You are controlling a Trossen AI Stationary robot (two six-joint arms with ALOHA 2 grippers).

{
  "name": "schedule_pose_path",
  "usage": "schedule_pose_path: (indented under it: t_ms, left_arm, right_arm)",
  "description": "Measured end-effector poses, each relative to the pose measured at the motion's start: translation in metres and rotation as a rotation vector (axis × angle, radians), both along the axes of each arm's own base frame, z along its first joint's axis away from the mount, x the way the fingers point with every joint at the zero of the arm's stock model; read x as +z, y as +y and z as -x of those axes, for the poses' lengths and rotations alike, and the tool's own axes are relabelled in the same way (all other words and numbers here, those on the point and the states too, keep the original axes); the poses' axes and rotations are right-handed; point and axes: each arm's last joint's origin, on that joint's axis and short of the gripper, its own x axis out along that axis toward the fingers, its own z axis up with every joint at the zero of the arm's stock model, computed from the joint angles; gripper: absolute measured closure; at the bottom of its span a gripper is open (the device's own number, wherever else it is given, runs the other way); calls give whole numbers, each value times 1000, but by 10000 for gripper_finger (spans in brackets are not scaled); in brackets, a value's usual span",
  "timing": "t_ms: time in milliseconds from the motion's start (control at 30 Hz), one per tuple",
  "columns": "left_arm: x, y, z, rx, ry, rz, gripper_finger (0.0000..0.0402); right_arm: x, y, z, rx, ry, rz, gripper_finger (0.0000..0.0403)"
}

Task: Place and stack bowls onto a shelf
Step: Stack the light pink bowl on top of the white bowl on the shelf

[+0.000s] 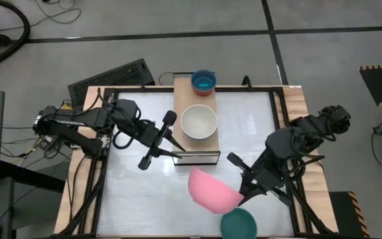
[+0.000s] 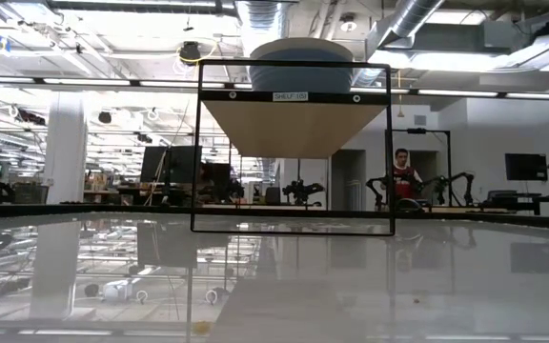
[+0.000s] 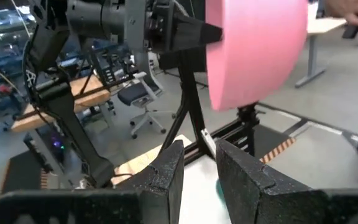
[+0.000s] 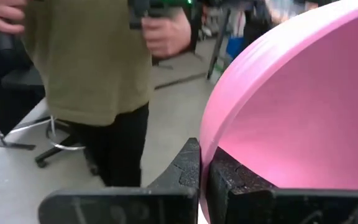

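Bowls: grey-blue bowl (image 1: 199, 122) and a small stack (image 1: 203, 82) sit on the shelf (image 1: 183, 89). I've got right gripper (image 4: 204, 163) pinching pink bowl (image 1: 211, 190) rim, raised near the shelf's front; dark green bowl (image 1: 238, 224) waits. Left gripper (image 3: 199, 163) spread, empty.

Pretty clearly a big open robotics lab: exposed ducts (image 2: 398, 24) and strip lights overhead, more robot arms on stands (image 2: 446, 186) in the right background, monitors (image 2: 525, 168), office chairs (image 3: 138, 102), cables on grey concrete floor (image 1: 197, 16).
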Motion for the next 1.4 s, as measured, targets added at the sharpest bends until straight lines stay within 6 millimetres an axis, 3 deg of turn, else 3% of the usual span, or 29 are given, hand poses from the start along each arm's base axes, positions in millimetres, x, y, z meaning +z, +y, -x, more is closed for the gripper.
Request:
schedule_pose_path:
  t_ms: [200,400,833,1033,1267,1400]
  left_arm:
    - [10,-1,1,-55,-75,67,317]
    - [17,-2,2,-84,-121,125,317]
    - [15,-8,1,-329,20,307,315]
    - [15,-9,2,-367,14,285,277]
    - [18,-5,-1,-185,-71,256,211]
    - [18,-6,-1,-224,-65,264,192]
  right_arm:
    - [7,0,-8,73,-125,-28,377]
    - [3,-2,-23,106,-132,-44,377]
    - [-8,-5,-39,183,-95,-58,377]
    - [-4,-5,-39,206,-125,-74,377]
    - [-4,-4,-38,236,-130,-82,377]
    - [-4,-7,-39,241,-129,-84,377]
